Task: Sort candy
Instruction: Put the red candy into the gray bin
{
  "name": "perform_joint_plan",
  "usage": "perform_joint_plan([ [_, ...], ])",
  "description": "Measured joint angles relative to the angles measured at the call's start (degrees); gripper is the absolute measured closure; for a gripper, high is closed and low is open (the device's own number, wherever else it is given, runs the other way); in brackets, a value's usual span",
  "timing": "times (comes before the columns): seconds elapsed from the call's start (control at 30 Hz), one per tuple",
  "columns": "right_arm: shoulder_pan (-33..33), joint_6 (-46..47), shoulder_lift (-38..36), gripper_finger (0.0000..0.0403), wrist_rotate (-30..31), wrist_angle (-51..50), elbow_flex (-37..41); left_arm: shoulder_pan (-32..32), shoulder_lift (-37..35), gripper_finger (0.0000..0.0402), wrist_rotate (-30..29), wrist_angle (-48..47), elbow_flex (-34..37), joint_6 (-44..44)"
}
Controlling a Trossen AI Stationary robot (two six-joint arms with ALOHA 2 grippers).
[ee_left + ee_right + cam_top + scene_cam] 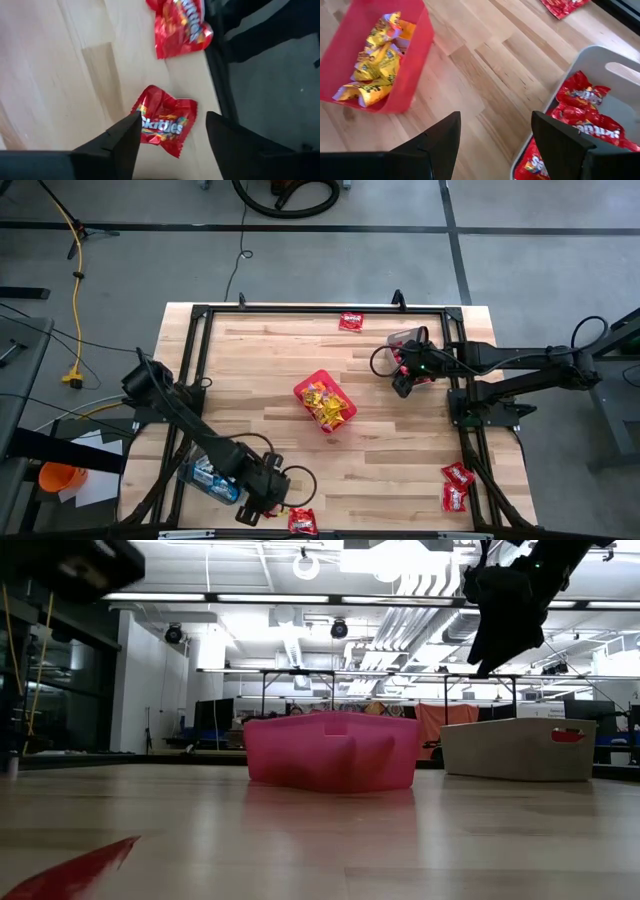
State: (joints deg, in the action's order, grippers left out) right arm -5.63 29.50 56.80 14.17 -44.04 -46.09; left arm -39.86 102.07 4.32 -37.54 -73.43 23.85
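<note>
Nearest you, your left gripper (170, 132) is hovering at the near table edge with its jaws spread, straddling a red candy packet (165, 125) without pinching it; another red packet (181, 25) is lying just beside it. Mid-table, the red bin (325, 402) is holding yellow packets (376, 55). Farther right, your right gripper (495, 135) is hanging, jaws spread and holding nothing, over what looks like a grey tub (600, 67) containing red packets (582, 112).
</note>
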Motion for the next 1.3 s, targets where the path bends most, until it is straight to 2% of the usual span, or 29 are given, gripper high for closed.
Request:
perform_joint_plan([
  [0.27,0.0,-0.7,0.0,0.0164,0.7,-1.2,0.0,0.0,4.7,0.0153,-0.4,0.0,0.0,-2.4],
  [0.87,0.0,-1.4,0.0,0.0164,2.0,-1.5,0.0,0.1,10.9,0.0154,-0.5,2.0,0.0,-10.6],
  [0.93,0.0,-1.4,0.0,0.0164,2.0,-1.5,0.0,0.1,10.9,0.0169,-1.4,2.2,0.0,-10.6],
  [1.0,0.0,-1.5,0.0,0.0164,2.0,-1.5,0.0,0.1,10.9,0.0204,-1.9,2.1,0.0,-10.2],
  [1.17,0.0,-1.5,0.0,0.0164,1.6,-1.4,0.0,1.9,8.9,0.0369,1.4,0.2,0.1,-3.4],
  [1.2,0.0,-1.5,0.0,0.0164,1.3,-1.4,0.0,2.4,7.9,0.0382,2.2,-0.2,0.1,-2.1],
  [1.3,0.0,-2.6,0.0,0.0164,-1.1,0.0,0.0,3.9,3.3,0.0379,1.9,-1.2,0.1,-1.7],
])
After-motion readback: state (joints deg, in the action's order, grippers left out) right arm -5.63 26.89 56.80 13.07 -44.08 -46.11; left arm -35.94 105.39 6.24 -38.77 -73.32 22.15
